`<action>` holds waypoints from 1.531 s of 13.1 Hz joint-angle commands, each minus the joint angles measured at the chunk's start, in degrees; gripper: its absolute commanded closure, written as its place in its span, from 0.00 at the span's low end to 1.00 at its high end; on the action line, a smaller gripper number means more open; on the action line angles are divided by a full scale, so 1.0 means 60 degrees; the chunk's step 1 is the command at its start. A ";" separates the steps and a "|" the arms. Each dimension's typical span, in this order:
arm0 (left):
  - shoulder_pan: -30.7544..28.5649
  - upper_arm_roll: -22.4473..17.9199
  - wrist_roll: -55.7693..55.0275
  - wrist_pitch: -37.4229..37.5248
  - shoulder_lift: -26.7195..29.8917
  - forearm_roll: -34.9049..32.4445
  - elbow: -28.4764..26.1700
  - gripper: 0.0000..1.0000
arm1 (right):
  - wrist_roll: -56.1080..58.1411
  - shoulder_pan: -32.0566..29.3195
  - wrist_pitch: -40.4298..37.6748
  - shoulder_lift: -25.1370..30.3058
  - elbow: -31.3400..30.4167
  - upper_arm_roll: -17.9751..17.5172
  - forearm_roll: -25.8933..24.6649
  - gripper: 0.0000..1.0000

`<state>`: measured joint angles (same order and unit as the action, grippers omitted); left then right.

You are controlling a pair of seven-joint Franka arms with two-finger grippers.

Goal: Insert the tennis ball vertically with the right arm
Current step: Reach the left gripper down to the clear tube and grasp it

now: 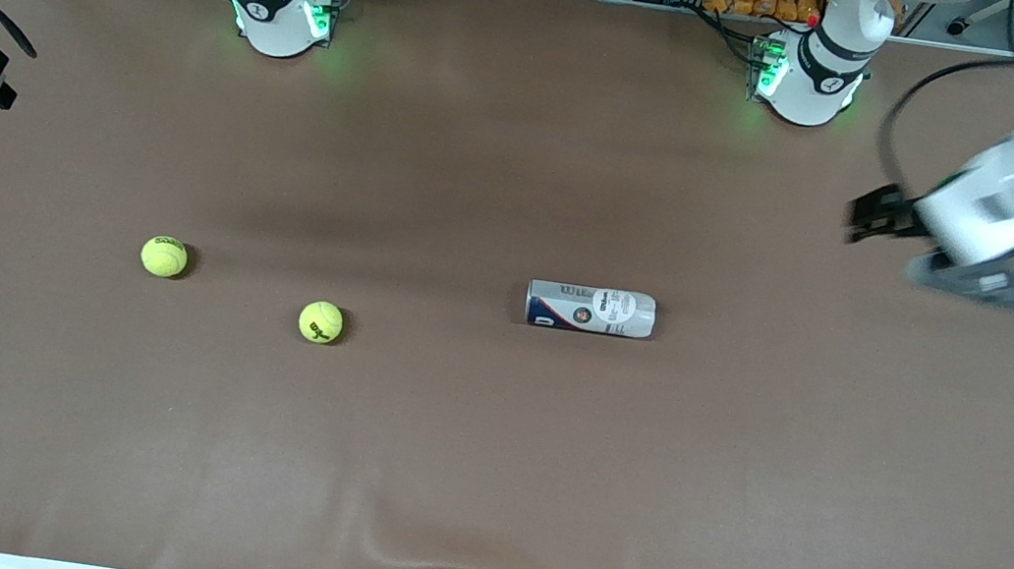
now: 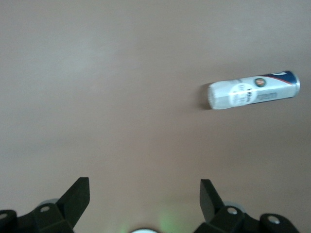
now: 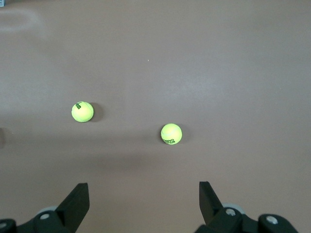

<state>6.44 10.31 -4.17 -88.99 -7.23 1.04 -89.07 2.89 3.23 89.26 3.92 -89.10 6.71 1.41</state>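
two fuzzy yellow tennis balls, glossy cylindrical can (lying flat), brown table

Bare brown bench surrounds everything. The two tennis balls lie apart with a clear gap between them, and the can lies on its side well apart toward the left arm's end, open all round

Ball A: on table, toward right arm's end. Ball B: nearer front cam than A, betw. A & can, apart from both. Can: lying on side, mid-table, toward left arm's end.
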 commanded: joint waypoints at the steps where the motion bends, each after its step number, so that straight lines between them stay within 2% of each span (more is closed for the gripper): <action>1: 0.0916 0.0009 -0.0008 -0.0270 -0.1134 -0.0260 0.0723 0.00 | 0.0134 -0.0172 -0.0008 -0.0432 0.0173 -0.0065 -0.0103 0.00; 4: 0.2088 0.0009 -0.0008 -0.0359 -0.2029 -0.0963 0.0915 0.00 | 0.0120 -0.0187 0.0036 -0.0594 0.0187 -0.0064 -0.0030 0.00; 7: 0.2705 0.0009 0.0094 -0.0666 -0.2718 -0.1300 0.0915 0.00 | 0.0119 -0.0158 0.0036 -0.0887 0.0158 -0.0064 0.0043 0.00; 10: 0.3378 0.0009 0.0124 -0.0755 -0.3187 -0.2208 0.0915 0.00 | -0.0056 -0.0011 -0.0008 -0.1193 0.0173 -0.0094 0.0058 0.00; 11: 0.3453 0.0009 0.0211 -0.0755 -0.3319 -0.2326 0.0929 0.00 | -0.0230 0.0003 0.0021 -0.1239 0.0187 -0.0123 0.0087 0.00; 13: 0.3657 0.0010 0.0707 -0.0755 -0.3700 -0.2356 0.0944 0.00 | -0.0538 0.0077 0.0021 -0.1428 0.0173 -0.0109 0.0772 0.00; 15: 0.3688 -0.0005 0.1321 -0.0770 -0.4226 -0.2473 0.1352 0.00 | -0.1239 0.0106 0.0021 -0.1634 0.0158 -0.0123 0.1228 0.00; 19: 0.4039 -0.0005 0.1983 -0.1164 -0.5033 -0.3176 0.1691 0.00 | -0.1534 0.0837 0.0240 -0.2088 0.0158 -0.0109 0.1201 0.00; 20: 0.4040 0.0009 0.2143 -0.1281 -0.5136 -0.3177 0.1691 0.00 | -0.2188 0.1070 0.0299 -0.2248 0.0158 -0.0108 0.1128 0.00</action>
<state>29.64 10.68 6.86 -96.29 -35.98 -16.51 -81.20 -5.87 7.83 90.63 -7.97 -89.15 5.78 8.14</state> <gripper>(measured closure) 0.000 0.000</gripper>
